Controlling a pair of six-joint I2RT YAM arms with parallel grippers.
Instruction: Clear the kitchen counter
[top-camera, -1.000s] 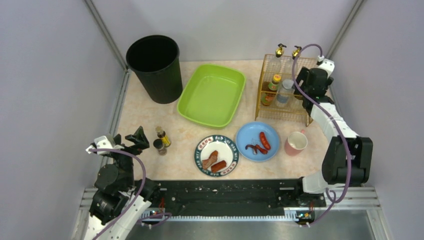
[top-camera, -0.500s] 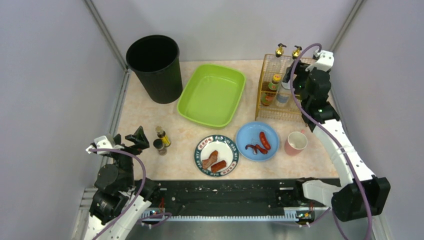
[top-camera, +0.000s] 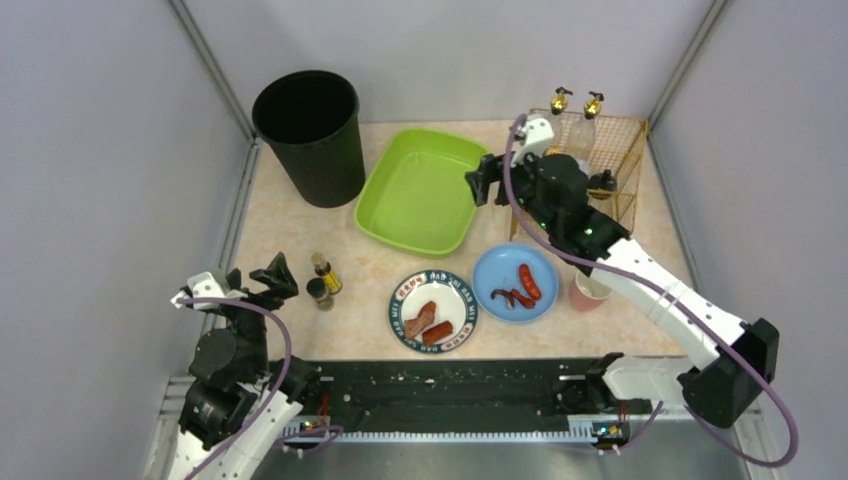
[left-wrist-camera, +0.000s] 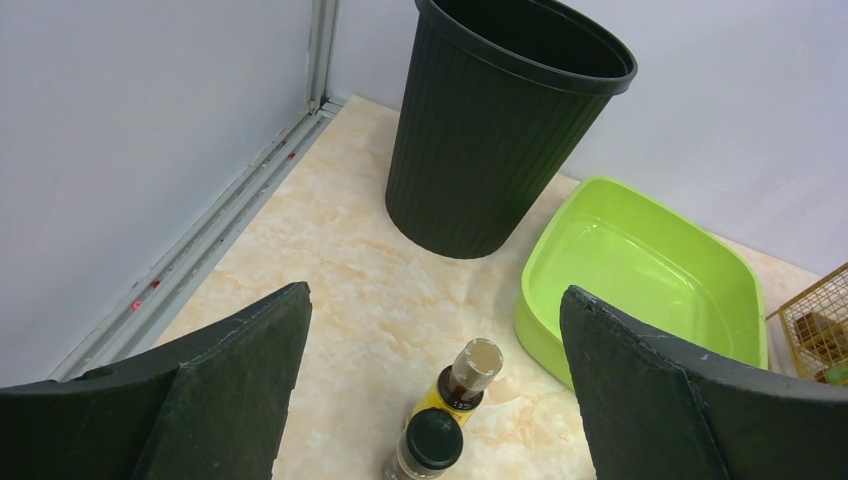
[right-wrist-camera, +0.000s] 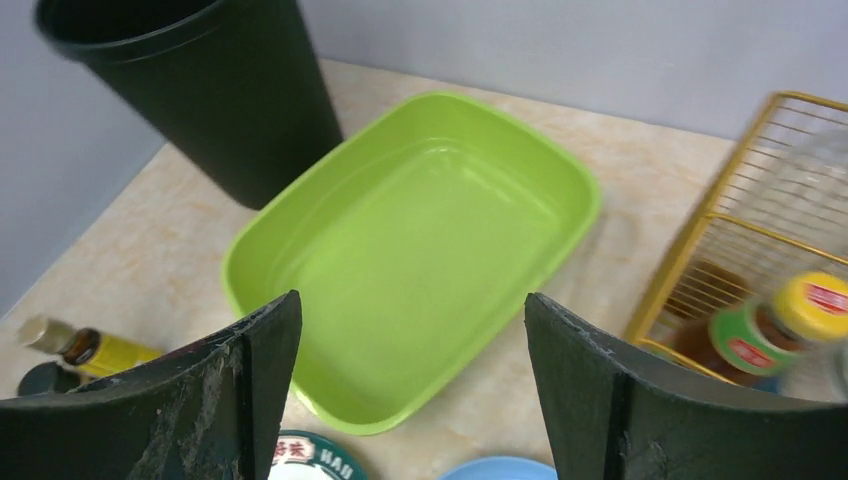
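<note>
The kitchen counter (top-camera: 290, 225) of pale marbled stone holds a patterned plate (top-camera: 405, 325) with two sausage pieces, a blue plate (top-camera: 495, 270) with sausages, a pink cup (top-camera: 585, 297) partly under my right arm, and two small bottles: a yellow one (top-camera: 324, 271) and a dark-capped jar (top-camera: 319, 292). My left gripper (top-camera: 270, 278) is open and empty, just left of the bottles, which show between its fingers in the left wrist view (left-wrist-camera: 465, 380). My right gripper (top-camera: 478, 185) is open and empty above the right rim of the green tray (top-camera: 425, 190), which fills the right wrist view (right-wrist-camera: 420, 250).
A tall black bin (top-camera: 305, 135) stands at the back left. A gold wire rack (top-camera: 610, 165) with bottles stands at the back right; a yellow-capped bottle (right-wrist-camera: 770, 325) is in it. A black rail strip (top-camera: 450, 385) runs along the near edge. Grey walls enclose the counter.
My right arm has swung left from the wire rack to above the green tray's right edge, its gripper open. The left arm and all the dishes have not moved.
</note>
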